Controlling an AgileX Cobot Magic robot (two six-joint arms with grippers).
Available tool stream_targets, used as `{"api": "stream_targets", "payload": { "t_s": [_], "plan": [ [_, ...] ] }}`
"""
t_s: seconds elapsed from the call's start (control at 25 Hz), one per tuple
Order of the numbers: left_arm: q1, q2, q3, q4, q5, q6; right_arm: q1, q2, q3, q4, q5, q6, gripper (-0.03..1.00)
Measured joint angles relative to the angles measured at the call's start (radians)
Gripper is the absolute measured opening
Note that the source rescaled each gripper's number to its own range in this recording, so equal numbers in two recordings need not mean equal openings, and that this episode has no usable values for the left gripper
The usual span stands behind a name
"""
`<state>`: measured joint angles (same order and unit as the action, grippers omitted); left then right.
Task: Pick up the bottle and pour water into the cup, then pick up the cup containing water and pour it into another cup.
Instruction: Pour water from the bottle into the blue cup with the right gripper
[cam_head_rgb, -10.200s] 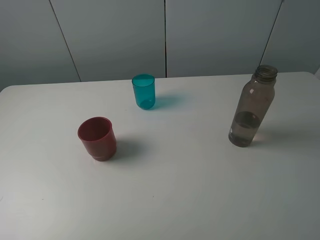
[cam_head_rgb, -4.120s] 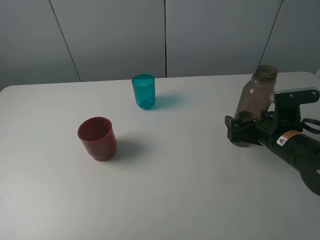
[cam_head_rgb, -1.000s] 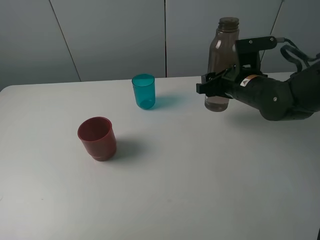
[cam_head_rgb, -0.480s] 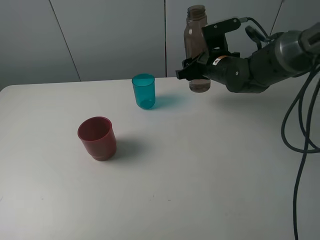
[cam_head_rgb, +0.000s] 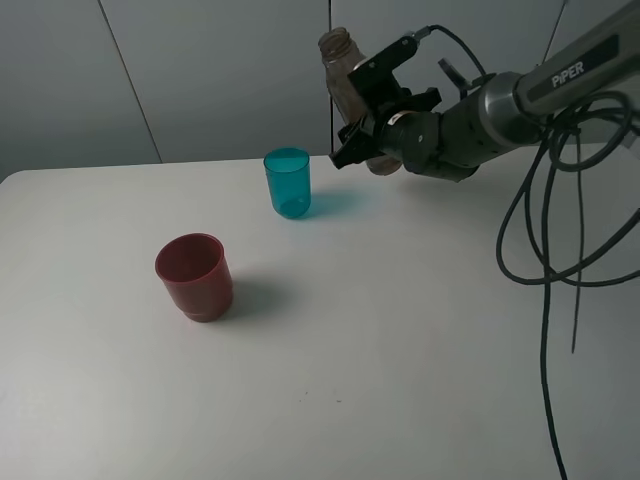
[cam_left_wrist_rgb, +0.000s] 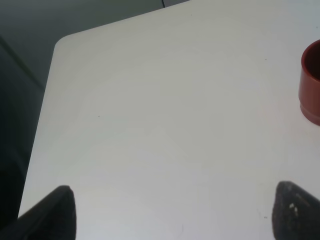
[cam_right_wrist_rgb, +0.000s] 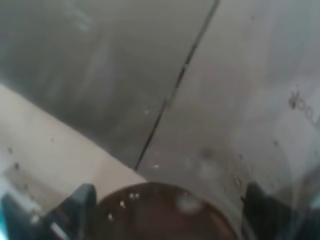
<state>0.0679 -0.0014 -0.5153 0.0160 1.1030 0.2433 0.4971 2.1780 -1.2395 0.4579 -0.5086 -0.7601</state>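
R claw round half-hidden bottle

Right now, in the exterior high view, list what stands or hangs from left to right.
dark red cup → teal cup → bottle, lifted off the table → black cables

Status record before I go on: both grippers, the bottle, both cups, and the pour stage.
right gripper: shut on bottle, held in the air
bottle: uncapped, tilted, neck leaning toward teal cup
teal cup: upright on table, untouched
red cup: upright, apart from teal cup, nearer the front left
left gripper: open, empty, above the table
pour: no stream visible, apparently not yet begun
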Motion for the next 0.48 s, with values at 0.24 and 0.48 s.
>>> {"api": "stream_targets", "payload": {
  "t_s": [0.24, 0.48],
  "plan": [
    [0.0, 0.0, 0.0, 0.0, 0.0, 0.002, 0.004, 0.019, -0.017, -0.001, -0.005, -0.114, 0.01],
    [0.0, 0.0, 0.0, 0.0, 0.0, 0.003, 0.004, 0.019, -0.019, 0.119, -0.083, -0.366, 0.01]
  ]
}}
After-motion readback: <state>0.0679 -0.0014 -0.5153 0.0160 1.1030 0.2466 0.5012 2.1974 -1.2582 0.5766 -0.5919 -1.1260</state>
